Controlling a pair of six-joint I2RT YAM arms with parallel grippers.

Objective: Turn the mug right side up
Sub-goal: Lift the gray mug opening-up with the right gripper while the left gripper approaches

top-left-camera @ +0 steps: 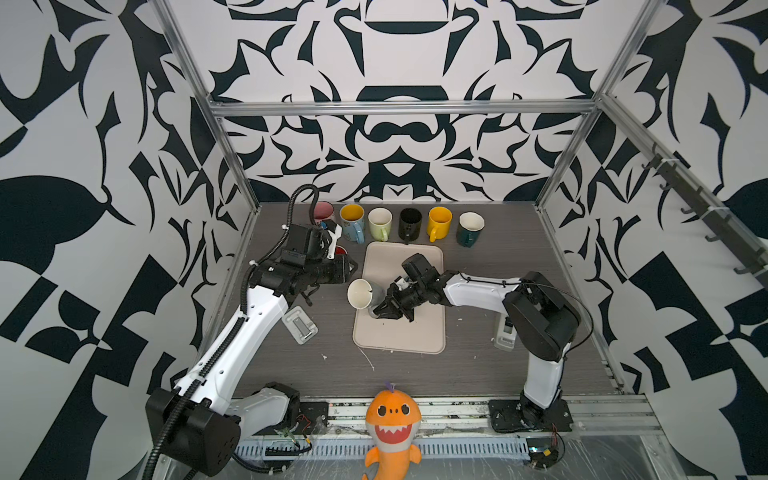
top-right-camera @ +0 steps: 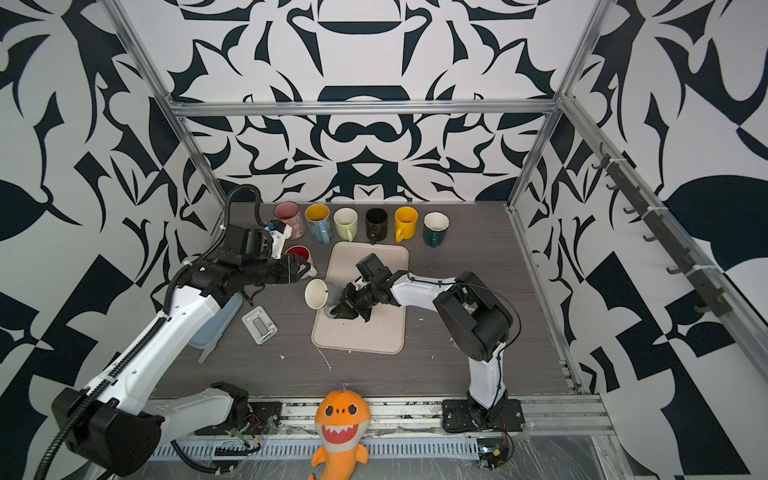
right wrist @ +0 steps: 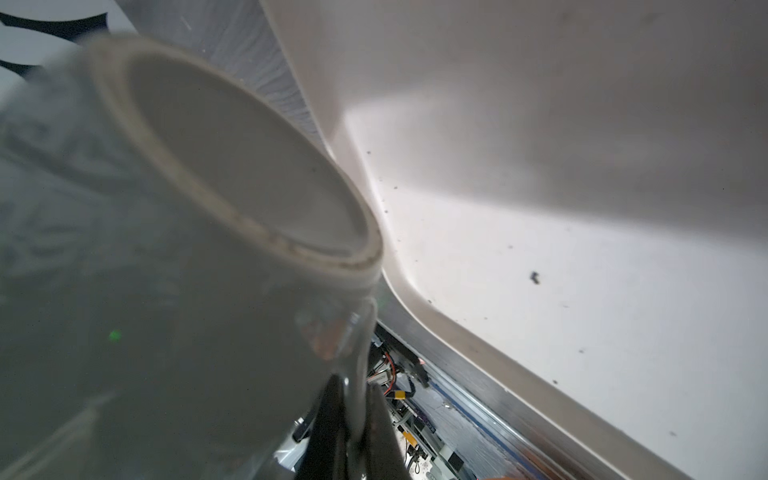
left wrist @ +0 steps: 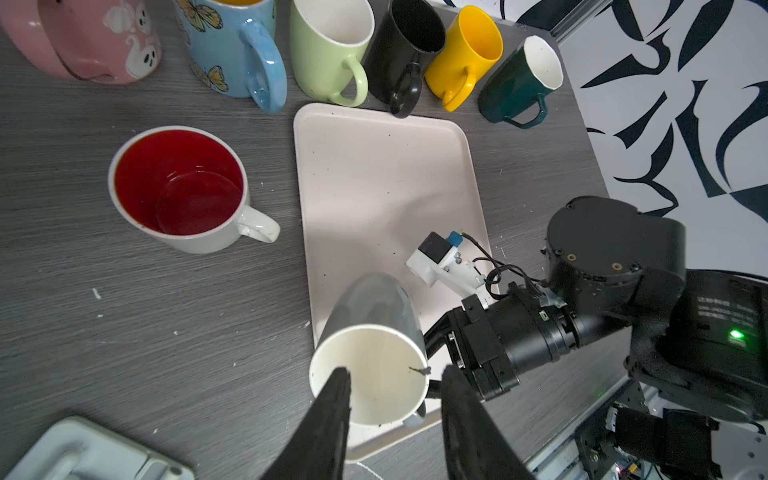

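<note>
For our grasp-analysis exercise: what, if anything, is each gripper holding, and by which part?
The right gripper is shut on the grey mug, pinching its handle. The left gripper is open and holds nothing.

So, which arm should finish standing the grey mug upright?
Right. The right gripper is shut on the mug by its handle, tilted over the tray; the left gripper is open, holding nothing.
</note>
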